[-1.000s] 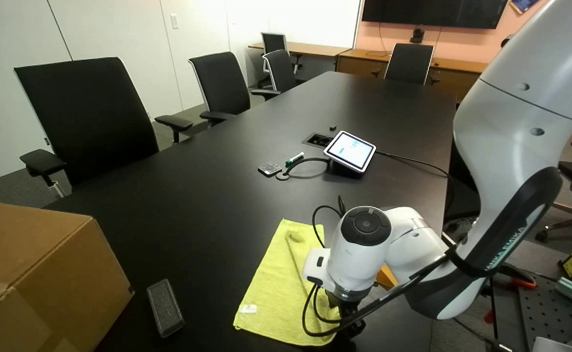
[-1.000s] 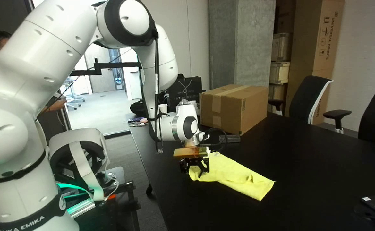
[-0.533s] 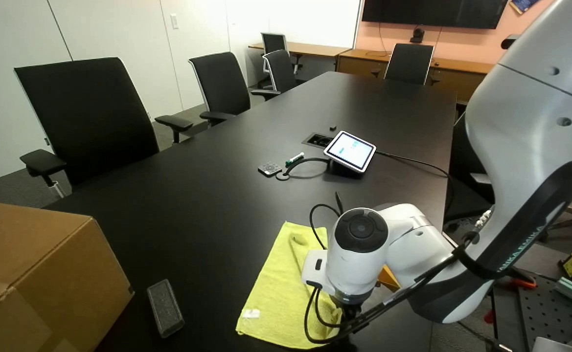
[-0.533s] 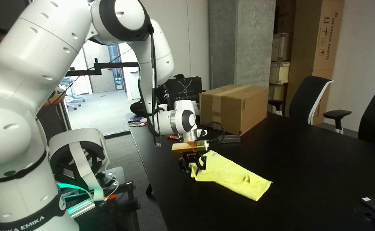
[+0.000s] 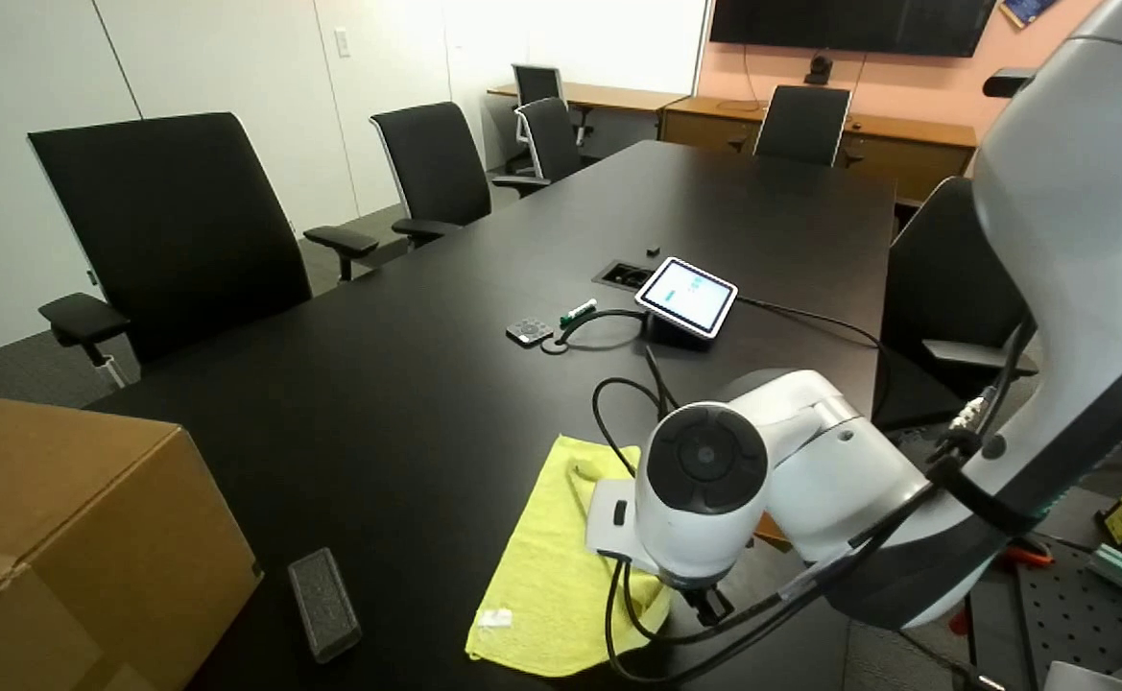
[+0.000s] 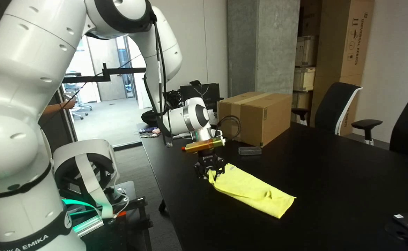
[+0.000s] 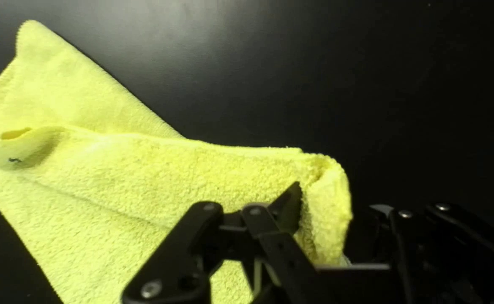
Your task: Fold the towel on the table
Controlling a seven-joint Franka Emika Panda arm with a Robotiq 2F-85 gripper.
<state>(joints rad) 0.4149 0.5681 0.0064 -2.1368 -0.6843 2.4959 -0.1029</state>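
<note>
From the wrist view, the yellow towel (image 7: 166, 177) sprawls slantwise across the black table (image 7: 420, 105), one layer folded over another, with a small pucker (image 7: 27, 147) gaping at the left. The gripper (image 7: 333, 204) comes up from the bottom, and its fingers (image 7: 290, 207) stand a modest gap apart with an upturned end of the towel between them. The finger on the left of that view sits right beside the fold; the one on the right melts into the dark, so I cannot tell whether the two are squeezing the cloth.

In an exterior view, the towel lies partly under the robot arm's white wrist (image 5: 704, 480), its white label (image 5: 495, 619) by the lower left corner. That wrist covers much of the gripper, which is just past the cloth's right-hand edge. A cardboard box (image 5: 71, 547) and a dark oblong block (image 5: 324, 605) sit off to the left; farther along are a marker (image 5: 578, 312) and a lit touchscreen (image 5: 687, 296) propped at a slant.

In an exterior view, below an amber-coloured bar (image 6: 204, 144), the fingers point down at the towel's left end, which rises to them; the rest stretches along the tabletop to the right. An office chair (image 6: 333, 108) stands at the far side.
</note>
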